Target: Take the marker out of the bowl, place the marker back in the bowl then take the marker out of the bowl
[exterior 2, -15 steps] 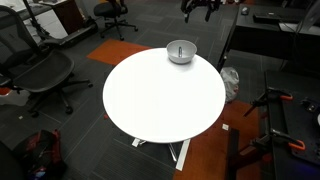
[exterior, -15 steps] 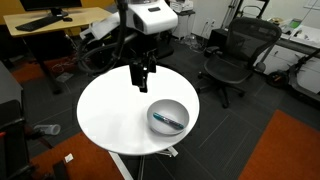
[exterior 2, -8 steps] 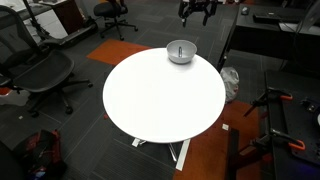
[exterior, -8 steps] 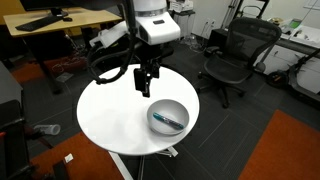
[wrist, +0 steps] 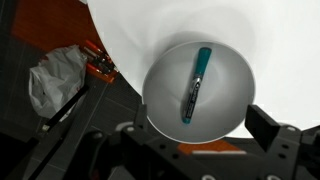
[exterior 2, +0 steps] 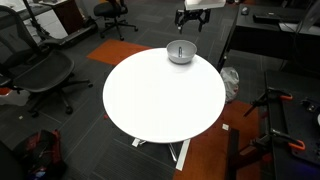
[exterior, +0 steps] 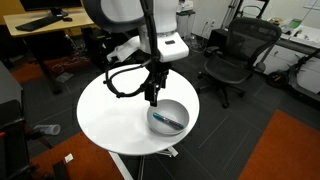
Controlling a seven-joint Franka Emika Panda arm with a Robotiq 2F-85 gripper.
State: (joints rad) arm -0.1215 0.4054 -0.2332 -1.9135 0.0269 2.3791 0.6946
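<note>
The marker [wrist: 195,83], dark with a teal-blue end, lies slanted inside the light grey bowl [wrist: 232,75] in the wrist view. In both exterior views the bowl [exterior: 158,108] [exterior 2: 181,55] stands near the edge of the round white table [exterior: 110,115] [exterior 2: 160,100], and the marker [exterior: 170,120] shows inside it in an exterior view. My gripper [wrist: 200,135] hangs open above the bowl, one finger on each side of it in the wrist view, touching nothing. In an exterior view the gripper [exterior: 152,97] hovers well above the bowl's rim.
Black office chairs [exterior: 235,55] [exterior 2: 35,75] and a wooden desk [exterior: 50,25] stand around the table. Beside the table are a crumpled grey bag [wrist: 55,82] on the floor and orange-red clamps on a black workbench. An orange carpet patch [exterior: 290,150] lies nearby.
The arm has come down toward the bowl. The gripper stayed open. Bowl and marker have not moved.
</note>
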